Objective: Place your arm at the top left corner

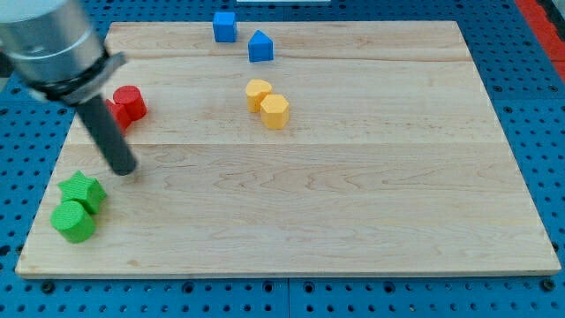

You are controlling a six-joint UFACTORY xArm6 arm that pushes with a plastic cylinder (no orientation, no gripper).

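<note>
You see a pale wooden board (353, 194) lying on a blue perforated table (547, 132). The rod comes down from the view's top left, and my tip (126, 168) rests on the board, holding nothing and touching no block. From my tip, the red cylinder (131, 102) sits just above, with another red block (112, 115) partly hidden behind the rod; the green star (82, 190) and green cylinder (72, 221) lie below-left; the board's top left corner (115, 28) is well above.

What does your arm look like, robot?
My arm is a fat, shiny silver-grey cylinder with a black ring at its lower edge. From it sticks a straight dark grey rod, smooth and round, ending in my tip. No cables or markings show.
</note>
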